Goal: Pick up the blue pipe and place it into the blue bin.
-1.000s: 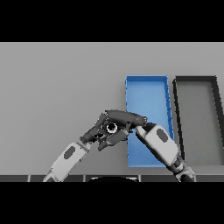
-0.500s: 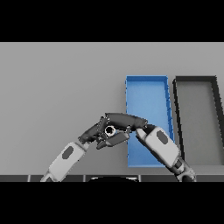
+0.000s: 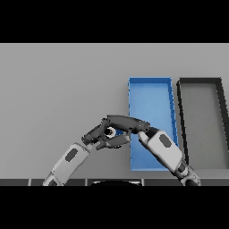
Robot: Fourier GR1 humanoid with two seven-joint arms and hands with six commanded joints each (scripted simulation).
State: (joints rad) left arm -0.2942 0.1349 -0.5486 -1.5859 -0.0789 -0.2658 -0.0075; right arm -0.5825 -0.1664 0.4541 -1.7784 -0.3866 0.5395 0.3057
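On the grey table (image 3: 53, 89), both hands (image 3: 105, 134) close around the mostly hidden blue pipe (image 3: 119, 132), axis unreadable.

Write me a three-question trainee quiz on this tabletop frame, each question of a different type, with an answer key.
1. True or false: the blue bin stands to the robot's right of the dark grey bin.
2. Multiple choice: where do the left hand and right hand meet? A) inside the dark grey bin; B) over the table just beside the blue bin's left wall; C) at the table's far edge.
3. Fill in: the bin nearest the two hands is coloured ____.

Key:
1. False; it stands to the left of it.
2. B.
3. Blue.
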